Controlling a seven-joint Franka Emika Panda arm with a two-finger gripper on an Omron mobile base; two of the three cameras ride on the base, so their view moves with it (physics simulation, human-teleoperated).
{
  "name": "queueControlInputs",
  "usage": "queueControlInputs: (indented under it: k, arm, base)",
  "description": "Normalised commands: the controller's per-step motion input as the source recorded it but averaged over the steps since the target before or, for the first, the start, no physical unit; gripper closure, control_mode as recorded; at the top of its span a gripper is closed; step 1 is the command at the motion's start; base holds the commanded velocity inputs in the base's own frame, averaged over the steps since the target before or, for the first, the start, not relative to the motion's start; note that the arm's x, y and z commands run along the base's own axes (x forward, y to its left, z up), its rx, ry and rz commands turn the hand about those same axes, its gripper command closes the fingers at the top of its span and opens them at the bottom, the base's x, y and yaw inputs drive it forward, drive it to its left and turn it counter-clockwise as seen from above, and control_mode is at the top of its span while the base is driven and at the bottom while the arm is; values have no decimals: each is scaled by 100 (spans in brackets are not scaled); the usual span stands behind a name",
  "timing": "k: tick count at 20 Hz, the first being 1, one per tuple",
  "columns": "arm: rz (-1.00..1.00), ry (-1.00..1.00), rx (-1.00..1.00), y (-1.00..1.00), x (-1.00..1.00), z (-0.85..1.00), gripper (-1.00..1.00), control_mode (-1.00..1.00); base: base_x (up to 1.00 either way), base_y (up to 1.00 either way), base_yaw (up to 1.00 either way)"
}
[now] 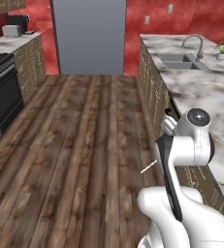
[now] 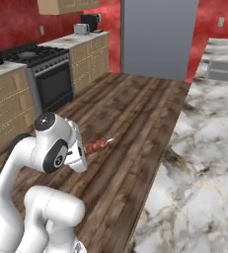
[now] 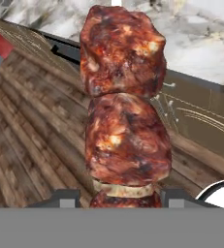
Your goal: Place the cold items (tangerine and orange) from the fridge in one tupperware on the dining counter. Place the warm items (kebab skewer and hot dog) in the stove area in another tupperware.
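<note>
The kebab skewer (image 3: 123,121), with dark red-brown meat chunks on a thin pale stick, stands up close between my gripper's (image 3: 118,199) two dark fingertips (image 3: 65,198), and the gripper is shut on it. In the right base view the kebab skewer (image 2: 97,145) sticks out of the hand over the wooden floor, pointing toward the marble dining counter (image 2: 204,163). The stick's pale tip (image 1: 149,167) juts out beside the arm in the left base view. A closed grey door (image 1: 89,36) stands at the far end of the room.
The stove (image 2: 41,59) with its dark oven front lines the left wall, with a toaster (image 1: 11,30) on the counter beyond it. The marble dining counter (image 1: 215,97) runs along the right and has a sink (image 1: 181,60) with a faucet. Wooden floor lies between.
</note>
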Motion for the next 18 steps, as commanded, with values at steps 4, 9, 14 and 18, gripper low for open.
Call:
queueControlInputs:
  k: [4,9,14,18]
  arm:
    - [0,0,0,0,0,0,100,100]
    - [0,0,0,0,0,0,100,100]
    - [0,0,0,0,0,0,100,100]
    - [0,0,0,0,0,0,100,100]
  base:
    - [-100,-36,-5]
    - [-100,-9,-4]
    - [-100,31,0]
    - [-80,-32,0]
